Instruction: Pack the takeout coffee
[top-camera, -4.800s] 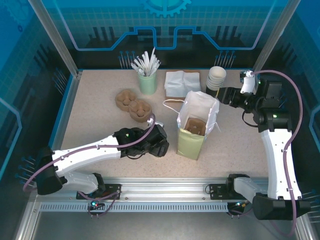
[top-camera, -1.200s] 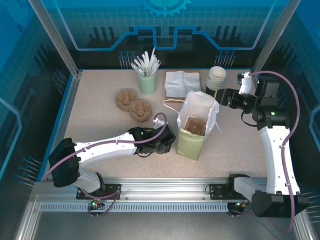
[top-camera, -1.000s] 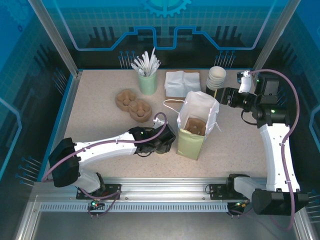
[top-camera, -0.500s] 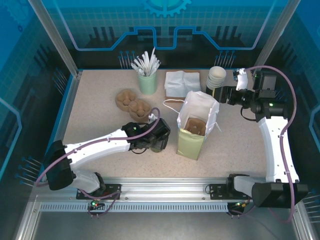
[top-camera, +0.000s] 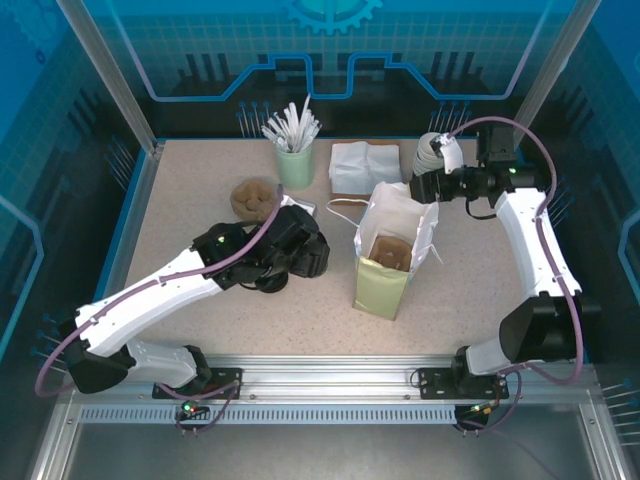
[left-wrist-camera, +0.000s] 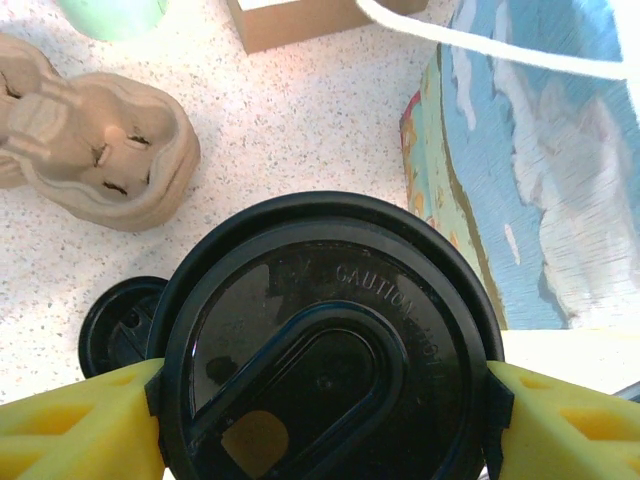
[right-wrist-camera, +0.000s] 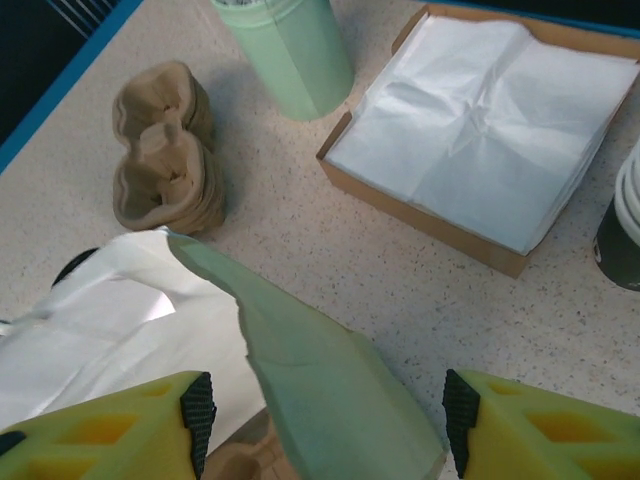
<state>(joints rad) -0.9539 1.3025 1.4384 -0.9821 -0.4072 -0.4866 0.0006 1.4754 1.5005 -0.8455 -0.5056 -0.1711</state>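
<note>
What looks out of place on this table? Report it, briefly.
A loose black lid lies on the table beside the cardboard cup carrier, seemingly with no cup under it. The paper bag has a creased, folded rim. Nothing looks spilled.

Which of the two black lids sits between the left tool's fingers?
The lid reading CAUTION, between the yellow fingers; the other black piece lies on the table.
</note>
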